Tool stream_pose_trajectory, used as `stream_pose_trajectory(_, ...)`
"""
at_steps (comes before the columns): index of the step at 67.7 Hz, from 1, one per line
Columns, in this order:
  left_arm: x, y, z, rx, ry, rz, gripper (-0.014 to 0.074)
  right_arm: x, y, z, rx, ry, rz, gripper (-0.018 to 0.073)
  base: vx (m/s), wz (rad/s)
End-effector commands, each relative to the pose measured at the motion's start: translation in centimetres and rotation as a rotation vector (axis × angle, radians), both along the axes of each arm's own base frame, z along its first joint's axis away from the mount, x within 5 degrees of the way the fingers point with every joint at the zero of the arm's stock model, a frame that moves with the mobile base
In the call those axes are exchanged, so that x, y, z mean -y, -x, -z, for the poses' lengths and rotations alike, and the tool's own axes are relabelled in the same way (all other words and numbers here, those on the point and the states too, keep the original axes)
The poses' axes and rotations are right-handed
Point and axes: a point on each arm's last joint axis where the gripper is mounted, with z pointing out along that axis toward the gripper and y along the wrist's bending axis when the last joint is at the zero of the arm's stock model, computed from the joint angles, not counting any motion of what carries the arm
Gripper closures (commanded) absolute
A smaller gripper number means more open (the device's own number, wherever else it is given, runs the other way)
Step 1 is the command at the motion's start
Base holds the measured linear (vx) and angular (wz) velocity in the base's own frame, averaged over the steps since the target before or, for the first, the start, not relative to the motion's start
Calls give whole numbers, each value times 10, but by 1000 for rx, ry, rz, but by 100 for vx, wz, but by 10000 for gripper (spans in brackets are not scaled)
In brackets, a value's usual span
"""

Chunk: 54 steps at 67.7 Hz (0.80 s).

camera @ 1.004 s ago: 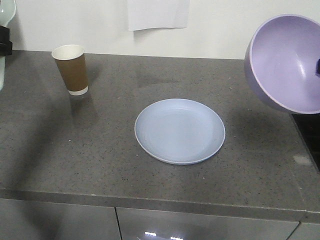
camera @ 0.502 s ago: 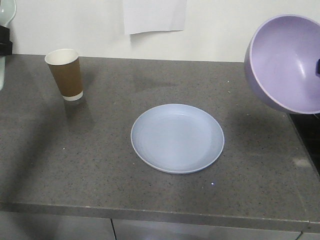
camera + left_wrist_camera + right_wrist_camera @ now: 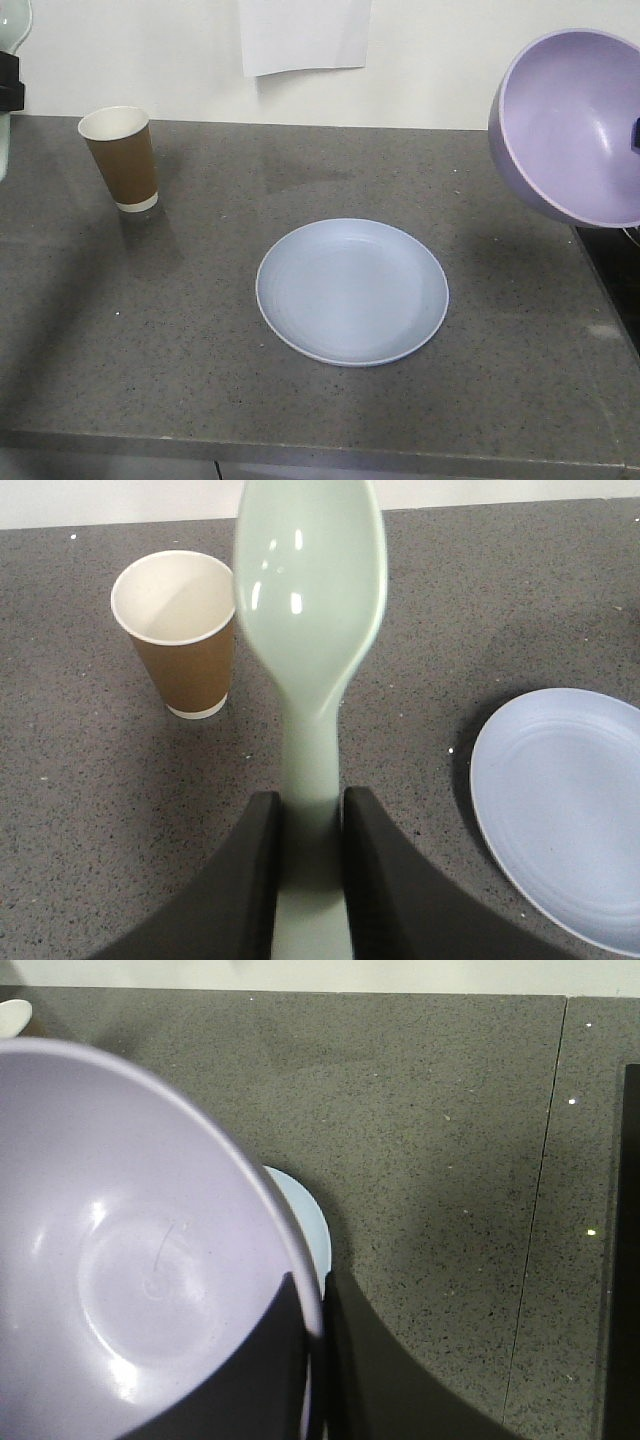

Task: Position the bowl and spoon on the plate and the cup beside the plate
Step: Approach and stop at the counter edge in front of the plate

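The pale blue plate [image 3: 352, 291] lies flat in the middle of the grey counter, with nothing on it. The brown paper cup [image 3: 120, 158] stands upright at the back left, apart from the plate. My right gripper [image 3: 315, 1305] is shut on the rim of the lavender bowl [image 3: 570, 125], which hangs tilted in the air above the counter's right end. An edge of the plate [image 3: 305, 1225] peeks out behind the bowl [image 3: 130, 1250]. My left gripper [image 3: 310, 805] is shut on the handle of the mint spoon [image 3: 310, 610], held above the counter to the left of the cup [image 3: 185, 630].
A white paper sheet [image 3: 303, 35] hangs on the wall behind. A black strip [image 3: 612, 270] borders the counter at the right. The counter's front edge [image 3: 300, 450] runs along the bottom. A thin seam [image 3: 535, 1210] crosses the stone at the right.
In the front view the counter, cup and plate have slid lower and to the left as the view moved. The bowl and both grippers keep their places in the picture.
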Motion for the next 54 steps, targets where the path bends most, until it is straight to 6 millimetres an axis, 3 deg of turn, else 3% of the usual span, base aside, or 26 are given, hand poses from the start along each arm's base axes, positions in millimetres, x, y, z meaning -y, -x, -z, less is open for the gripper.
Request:
stream_pose_trajectory(1,1,7,-19,104,28,-7,603,-2,4,-18,106,-18,10,566,4,-1)
stream_pose_trajectory(54,1,7,-19,104,28,-7,603,-2,4,-18,106,-18,10,566,3,0)
